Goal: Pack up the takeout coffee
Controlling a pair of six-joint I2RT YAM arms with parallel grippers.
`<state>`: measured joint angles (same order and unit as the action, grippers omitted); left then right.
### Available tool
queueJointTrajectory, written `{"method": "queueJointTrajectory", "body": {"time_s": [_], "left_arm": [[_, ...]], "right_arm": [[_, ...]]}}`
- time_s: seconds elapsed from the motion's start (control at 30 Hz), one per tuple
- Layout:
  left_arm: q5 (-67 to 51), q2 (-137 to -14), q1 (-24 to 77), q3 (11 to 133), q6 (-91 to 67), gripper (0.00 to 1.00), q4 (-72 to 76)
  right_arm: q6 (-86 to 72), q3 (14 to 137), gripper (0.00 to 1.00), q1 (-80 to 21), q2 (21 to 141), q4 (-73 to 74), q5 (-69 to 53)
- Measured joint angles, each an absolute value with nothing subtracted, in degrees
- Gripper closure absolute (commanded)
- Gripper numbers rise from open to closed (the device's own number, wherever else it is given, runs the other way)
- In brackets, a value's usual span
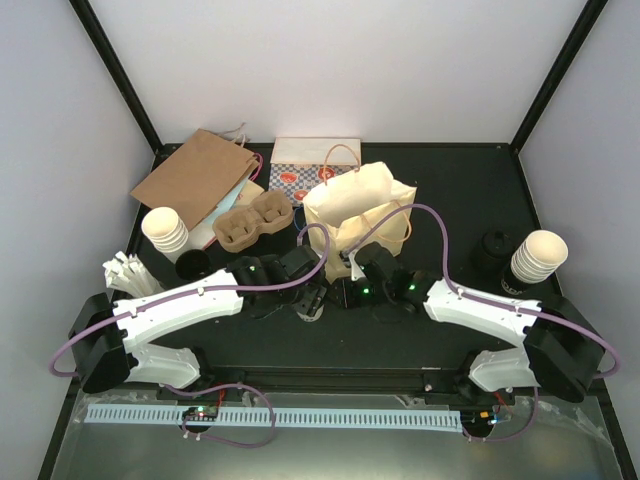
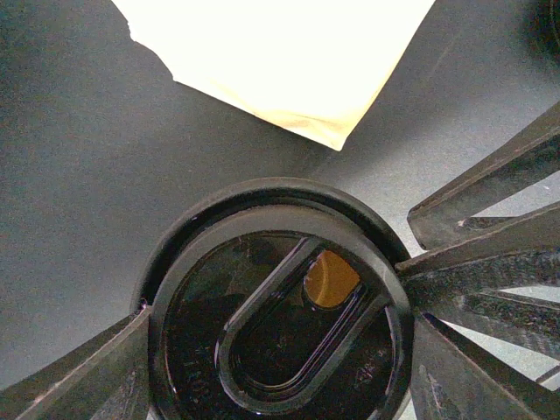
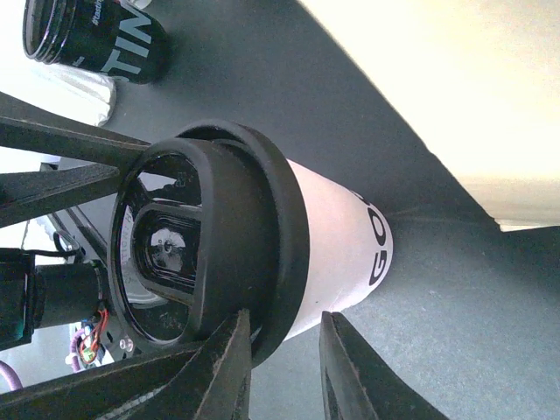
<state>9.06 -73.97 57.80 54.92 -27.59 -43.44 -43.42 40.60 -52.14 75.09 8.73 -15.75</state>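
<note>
The takeout coffee [image 1: 313,304] stands upright on the dark table, a cream-white cup with a black lid, just in front of the cream paper bag [image 1: 360,210]. My left gripper [image 1: 310,296] comes from above and its fingers press both sides of the black lid [image 2: 271,324]. The sip hole shows brown liquid. My right gripper [image 1: 346,293] is mostly shut right beside the cup. In the right wrist view its fingers [image 3: 229,372] stand at the lid rim and cup wall [image 3: 337,245] with a gap between them. The bag also shows in both wrist views [image 2: 280,61] [image 3: 455,96].
A brown paper bag [image 1: 195,175], a patterned bag [image 1: 310,165] and the cardboard cup carrier [image 1: 250,222] lie at the back left. Lidless cup stacks stand at left [image 1: 165,230] and right [image 1: 540,255], the latter beside black lids [image 1: 495,250]. White sticks [image 1: 125,270] lie at left.
</note>
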Motion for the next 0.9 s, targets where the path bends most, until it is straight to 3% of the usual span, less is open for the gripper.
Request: {"method": "queueJointTrajectory", "body": {"time_s": [0.9], "left_arm": [[8.95, -73.93, 57.45, 54.24, -26.94, 0.37, -41.52]], "right_arm": [[-38.59, 45.63, 0.76, -47.92, 80.73, 9.67, -16.71]]}}
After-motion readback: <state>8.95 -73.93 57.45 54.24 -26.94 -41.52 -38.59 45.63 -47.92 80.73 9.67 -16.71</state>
